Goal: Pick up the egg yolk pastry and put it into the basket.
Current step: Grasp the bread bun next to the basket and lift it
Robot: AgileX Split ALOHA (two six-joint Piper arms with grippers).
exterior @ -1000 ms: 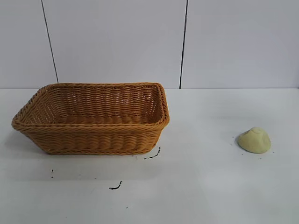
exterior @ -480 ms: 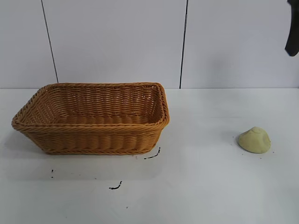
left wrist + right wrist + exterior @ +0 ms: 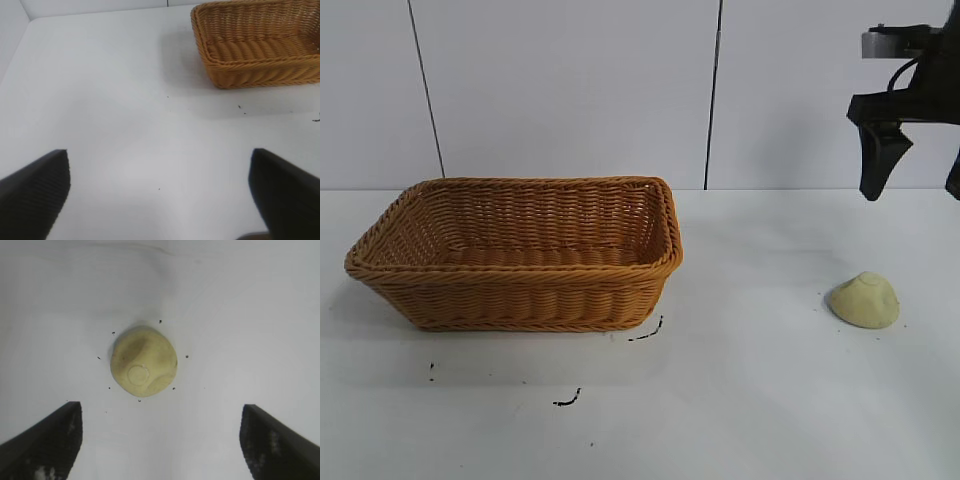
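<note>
The egg yolk pastry point(image 3: 865, 300) is a pale yellow dome lying on the white table at the right. It also shows in the right wrist view point(image 3: 143, 361). The orange-brown wicker basket point(image 3: 520, 290) stands at the left and is empty; its corner shows in the left wrist view point(image 3: 250, 75). My right gripper point(image 3: 915, 190) hangs open high above the pastry, apart from it; in the right wrist view the gripper point(image 3: 161, 412) has its fingers spread wide with the pastry just beyond them. My left gripper point(image 3: 160, 160) is open and empty over bare table, out of the exterior view.
Small black marks point(image 3: 645, 333) lie on the white table point(image 3: 760, 400) in front of the basket. A white wall with dark vertical seams point(image 3: 713, 95) closes the back.
My right gripper has come into the exterior view from the upper right and moved down and left above the pastry. Pastry and basket have not moved.
</note>
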